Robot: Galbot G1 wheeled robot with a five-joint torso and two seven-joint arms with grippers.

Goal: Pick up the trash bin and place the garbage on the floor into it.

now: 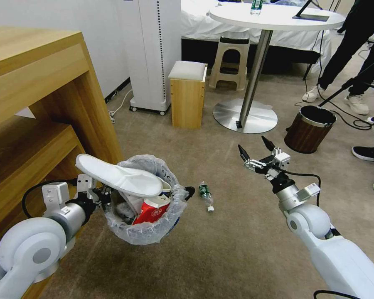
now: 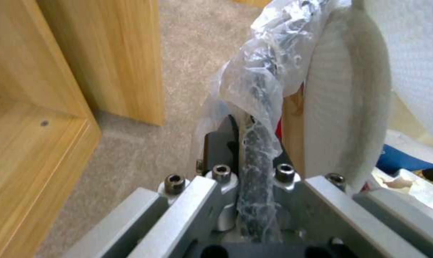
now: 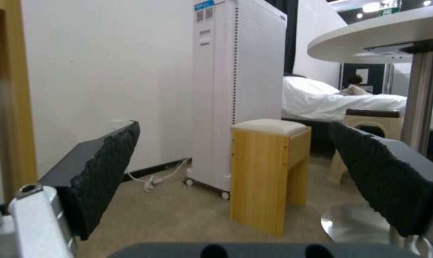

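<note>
Head and two wrist views of a carpeted room. The left gripper (image 1: 100, 195) is clamped on the near rim of the trash bin (image 1: 153, 232), one finger (image 2: 221, 143) outside the wall and the other hidden behind the crinkled plastic liner (image 2: 259, 82); the fingertips themselves cannot be made out. The bin hangs clear of the floor (image 1: 220, 249), beside a wooden cabinet (image 1: 41, 91). A white slipper (image 1: 120, 176) lies across the bin's mouth, covering much of what is inside; a red wrapper (image 1: 151, 211) shows beneath it, the rest being hard to tell apart. A small bottle (image 1: 205, 196) with a green label lies on its side on the beige carpet, just beside the bin. The right gripper (image 1: 257, 151) is held in the air over bare carpet, well apart from the bottle, its black pads (image 3: 106, 168) spread wide with nothing between them. Farther off stand a small wooden stool (image 1: 188, 93), a white tower appliance (image 1: 151, 54), a round white table (image 1: 274, 18) on a metal base, and a brown wood-grain bin (image 1: 309, 129).
</note>
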